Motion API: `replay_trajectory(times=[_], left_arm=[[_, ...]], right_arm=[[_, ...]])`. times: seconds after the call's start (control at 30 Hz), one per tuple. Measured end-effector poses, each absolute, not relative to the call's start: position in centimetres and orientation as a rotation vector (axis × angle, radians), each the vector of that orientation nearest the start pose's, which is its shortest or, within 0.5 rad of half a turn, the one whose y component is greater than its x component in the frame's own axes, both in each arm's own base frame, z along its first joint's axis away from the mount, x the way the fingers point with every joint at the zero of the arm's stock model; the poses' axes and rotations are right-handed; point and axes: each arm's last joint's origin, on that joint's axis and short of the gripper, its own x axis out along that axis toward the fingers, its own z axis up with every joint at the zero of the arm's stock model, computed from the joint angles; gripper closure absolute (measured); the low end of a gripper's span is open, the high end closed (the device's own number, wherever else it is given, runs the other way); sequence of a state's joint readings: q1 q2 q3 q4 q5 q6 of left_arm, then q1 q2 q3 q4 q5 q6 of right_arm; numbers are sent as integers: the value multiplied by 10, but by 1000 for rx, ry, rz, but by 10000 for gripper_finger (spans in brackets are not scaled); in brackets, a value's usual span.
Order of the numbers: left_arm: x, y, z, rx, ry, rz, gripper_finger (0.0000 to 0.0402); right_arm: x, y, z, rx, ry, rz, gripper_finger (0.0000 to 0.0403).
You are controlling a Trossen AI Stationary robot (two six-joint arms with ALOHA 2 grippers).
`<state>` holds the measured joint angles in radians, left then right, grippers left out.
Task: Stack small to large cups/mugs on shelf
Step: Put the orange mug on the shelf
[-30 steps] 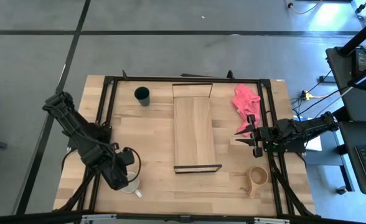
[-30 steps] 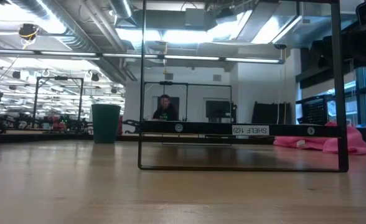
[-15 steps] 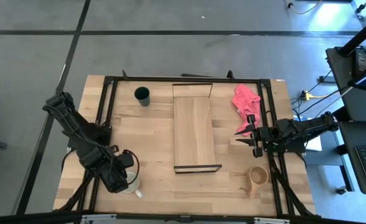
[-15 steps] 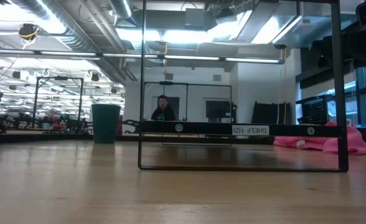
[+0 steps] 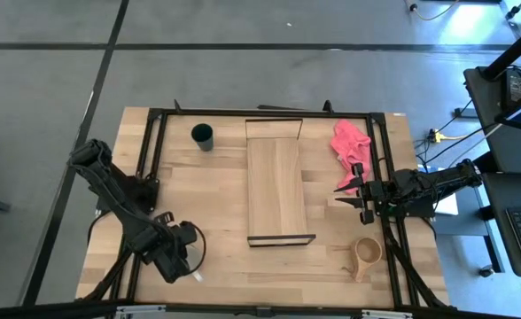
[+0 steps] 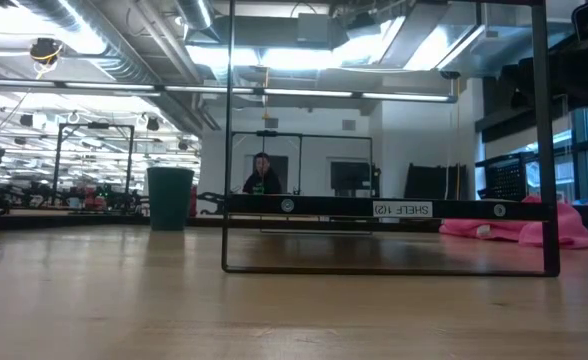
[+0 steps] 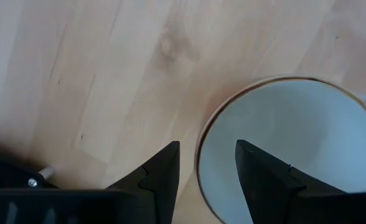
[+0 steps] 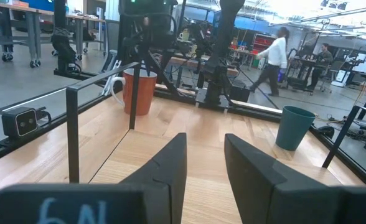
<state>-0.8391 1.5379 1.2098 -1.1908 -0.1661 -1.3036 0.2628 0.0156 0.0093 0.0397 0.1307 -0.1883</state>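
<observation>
Left tool [image 7: 205, 165]: at the near-left corner of the surface [image 5: 216, 190], directly over the orange-brown mug [image 7: 292, 146]; fingers parted, one outside the mug's rim, the other over its white inside; nothing clamped
Orange-brown mug: upright on the surface near the left front corner, mostly hidden under the left arm from above, seen standing with handle in the right wrist view [image 8: 139, 90]
Right tool [image 5: 360, 197]: at the right edge of the surface, aimed toward the shelf [image 5: 276, 186]; fingers apart, empty
Shelf: lengthwise at centre of the surface, top board bare
Dark green cup [image 5: 202, 136]: upright, far left of the shelf, well apart from it
Tan wooden handled cup [image 5: 367, 252]: near-right corner, right of the shelf's near end
Pink cloth [image 5: 349, 143]: crumpled at far right, beside the shelf
</observation>
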Motion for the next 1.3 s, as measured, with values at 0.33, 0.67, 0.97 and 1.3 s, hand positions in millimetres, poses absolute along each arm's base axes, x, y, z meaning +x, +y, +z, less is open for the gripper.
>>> replay_trajectory(times=[0.33,0.67,0.97,1.3], left_arm=[[187,-196,242,-370,1366,467,253],[187,-194,234,-379,1367,483,253],[191,-190,234,-394,1362,502,307],[196,-187,236,-419,1345,501,388]], right_arm=[[95,22,169,-181,-45,129,292],[95,22,169,-181,-45,128,292],[95,22,169,-181,-45,129,292],[95,22,169,-181,-45,128,292]])
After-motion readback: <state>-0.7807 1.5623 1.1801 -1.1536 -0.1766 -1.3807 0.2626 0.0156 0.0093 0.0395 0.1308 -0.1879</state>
